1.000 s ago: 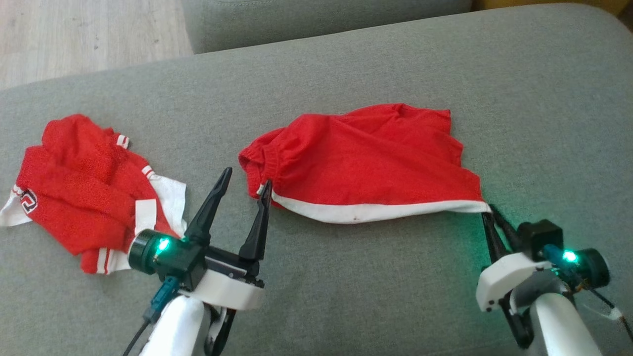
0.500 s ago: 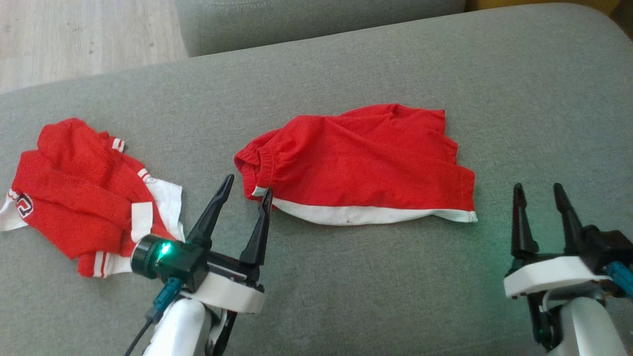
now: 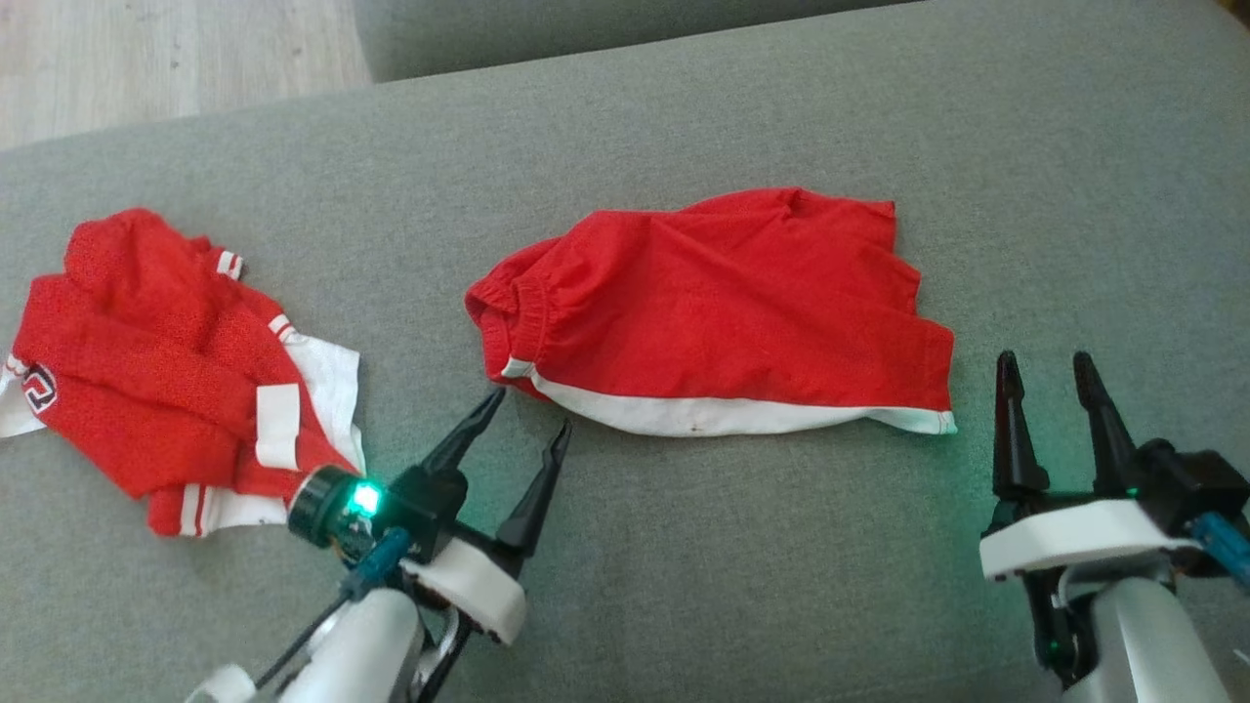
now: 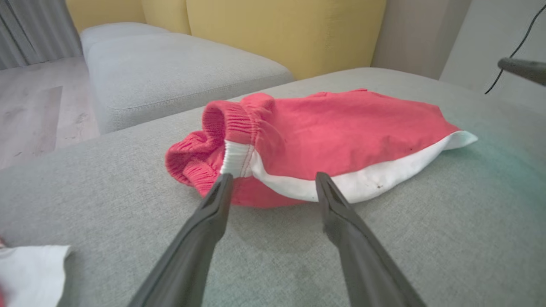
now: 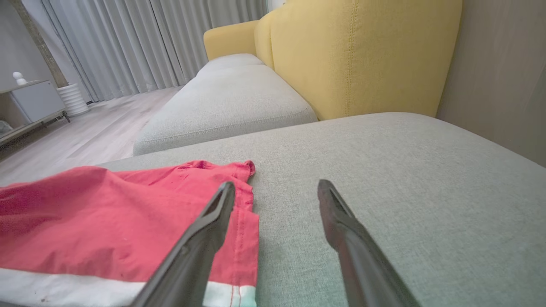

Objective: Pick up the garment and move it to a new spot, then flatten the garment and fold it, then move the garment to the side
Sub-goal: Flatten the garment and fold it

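One wide grey sofa cushion [image 3: 684, 586] is carrying everything. Red shorts [image 3: 723, 303] with a white stripe are lying in its middle, wrinkled along the far edge; a crumpled red-and-white garment [image 3: 166, 361] is resting well to the left. The left gripper [image 3: 531, 408] is standing wide open and empty, just near the waistband [image 4: 230, 123]; the right gripper [image 3: 1044, 357] is also open and empty, beside the hem corner [image 3: 942, 422]. For flattening, I judge both should be pinching these near corners low and pulling apart evenly.

Red shorts [image 3: 723, 303] lie on the cushion [image 3: 684, 586]; left gripper [image 3: 531, 408] at their eight o'clock, right gripper [image 3: 1044, 357] at three, both spread wide.
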`<state>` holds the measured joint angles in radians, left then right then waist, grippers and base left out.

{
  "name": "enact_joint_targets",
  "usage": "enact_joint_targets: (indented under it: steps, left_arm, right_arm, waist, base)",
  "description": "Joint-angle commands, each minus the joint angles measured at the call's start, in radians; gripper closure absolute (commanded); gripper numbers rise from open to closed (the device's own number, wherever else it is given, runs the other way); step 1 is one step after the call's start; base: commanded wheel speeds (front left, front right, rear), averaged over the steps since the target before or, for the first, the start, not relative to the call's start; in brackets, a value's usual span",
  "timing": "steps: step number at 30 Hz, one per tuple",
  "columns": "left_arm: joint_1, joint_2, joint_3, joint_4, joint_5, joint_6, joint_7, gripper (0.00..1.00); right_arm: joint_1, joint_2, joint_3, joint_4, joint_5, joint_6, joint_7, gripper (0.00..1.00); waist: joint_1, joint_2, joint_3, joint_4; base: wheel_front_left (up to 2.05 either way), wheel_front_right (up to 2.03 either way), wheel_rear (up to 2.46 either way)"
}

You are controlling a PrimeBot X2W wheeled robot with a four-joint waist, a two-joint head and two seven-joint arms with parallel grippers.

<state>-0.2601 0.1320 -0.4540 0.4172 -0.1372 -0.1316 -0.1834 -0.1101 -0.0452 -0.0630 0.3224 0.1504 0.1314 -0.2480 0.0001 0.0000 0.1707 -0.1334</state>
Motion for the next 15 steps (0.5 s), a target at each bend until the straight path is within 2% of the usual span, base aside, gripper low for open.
enact_joint_targets:
  steps: [1,6,15]
  left_arm:
    - [-0.059,0.033,0.003,-0.018,-0.014,0.002,0.014,0.00]
    - [-0.103,0.072,-0.040,-0.003,-0.040,0.001,0.040,0.00]
    - [-0.155,0.097,-0.032,0.010,-0.046,0.015,0.043,0.00]
  right_arm:
    - [-0.031,-0.005,0.029,-0.040,0.012,-0.001,-0.013,0.00]
    - [-0.029,-0.005,0.035,-0.038,0.014,-0.001,-0.014,0.00]
    - [-0.036,-0.005,0.041,-0.035,0.018,-0.001,-0.014,0.00]
  waist:
    - [-0.0001,0.0000,0.009,-0.002]
    - [-0.0001,0.0000,0.023,-0.002]
    - [-0.0001,0.0000,0.038,-0.008]
  base:
    - [0.00,0.00,0.00]
    - [0.00,0.00,0.00]
    - [0.00,0.00,0.00]
